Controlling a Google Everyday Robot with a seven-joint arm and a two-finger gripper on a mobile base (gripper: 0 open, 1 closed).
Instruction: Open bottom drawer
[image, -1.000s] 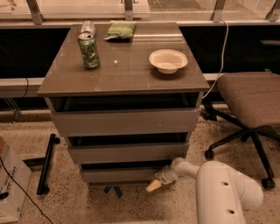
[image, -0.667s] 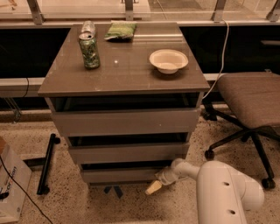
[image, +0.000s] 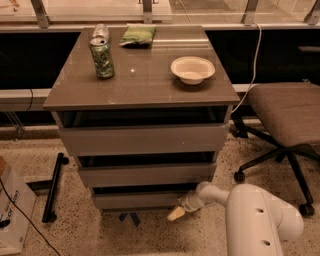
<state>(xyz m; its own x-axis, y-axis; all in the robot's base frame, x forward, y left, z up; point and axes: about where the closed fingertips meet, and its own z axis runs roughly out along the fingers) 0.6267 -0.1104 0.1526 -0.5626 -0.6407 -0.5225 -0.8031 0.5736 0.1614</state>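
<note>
The bottom drawer (image: 137, 199) is the lowest, shortest grey front of the grey-brown cabinet (image: 142, 132), just above the floor, with a dark gap above it. My gripper (image: 176, 213) is at the end of the white arm (image: 250, 220), low by the floor at the drawer's lower right corner, its cream tip pointing down-left just below and in front of the drawer front. The middle drawer front (image: 147, 174) and the tall uppermost front (image: 145, 140) sit above.
On the cabinet top stand a green can (image: 102, 57), a green packet (image: 137, 35) and a white bowl (image: 192, 69). A brown office chair (image: 285, 120) stands to the right. A black bar (image: 53, 186) and a white box (image: 12, 210) lie on the floor at left.
</note>
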